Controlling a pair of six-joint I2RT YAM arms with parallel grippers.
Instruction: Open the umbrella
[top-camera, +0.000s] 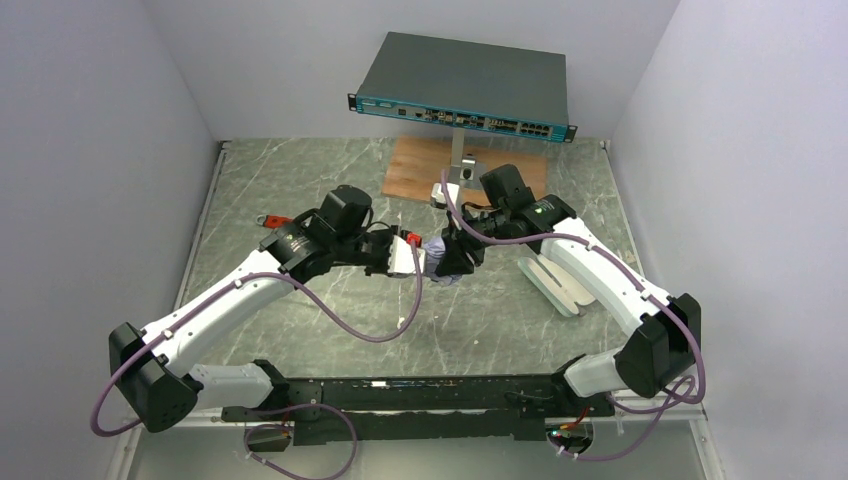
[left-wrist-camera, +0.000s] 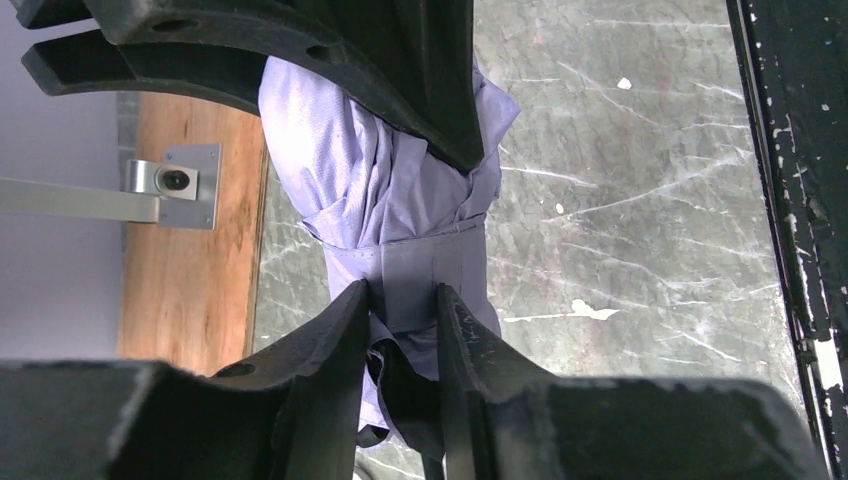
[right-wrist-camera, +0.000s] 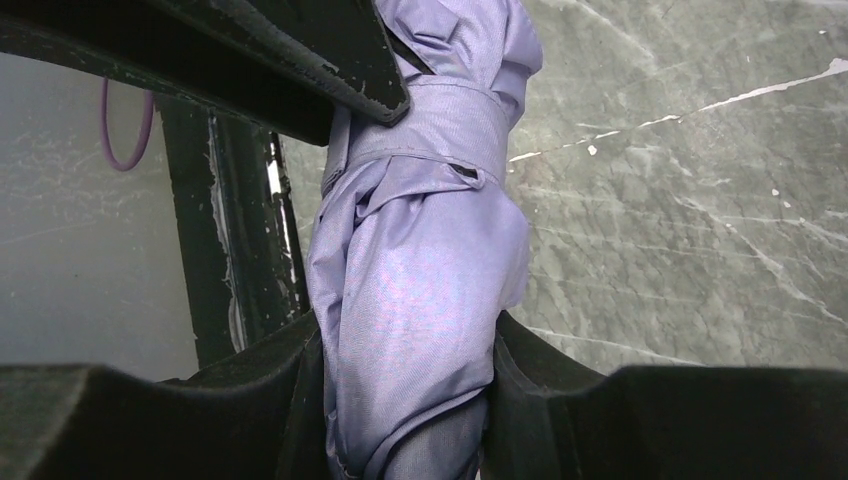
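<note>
The umbrella (top-camera: 436, 250) is folded, its lavender fabric bunched and wrapped by a strap band (left-wrist-camera: 420, 262). It is between the two grippers over the middle of the marble-patterned table (top-camera: 300, 180). The left gripper (top-camera: 422, 260) is closing on it from the left. In the left wrist view its fingers (left-wrist-camera: 345, 335) are drawn close together on the narrow part of the bundle just past the band, in front of the fabric. The right gripper (top-camera: 454, 256) grips it from the right. In the right wrist view its fingers (right-wrist-camera: 285, 380) stand further apart, clamped on either side of the thicker roll of fabric (right-wrist-camera: 410, 300). Each wrist view shows the other arm's gripper on the far end of the umbrella. Behind the arms a wooden board (top-camera: 415, 172) lies on the table and carries a metal stand with a network switch (top-camera: 465, 80) on it. A pale oblong case (top-camera: 552, 282) lies on the table just beside the right arm. A small red object (top-camera: 272, 218) lies near the left arm.
</note>
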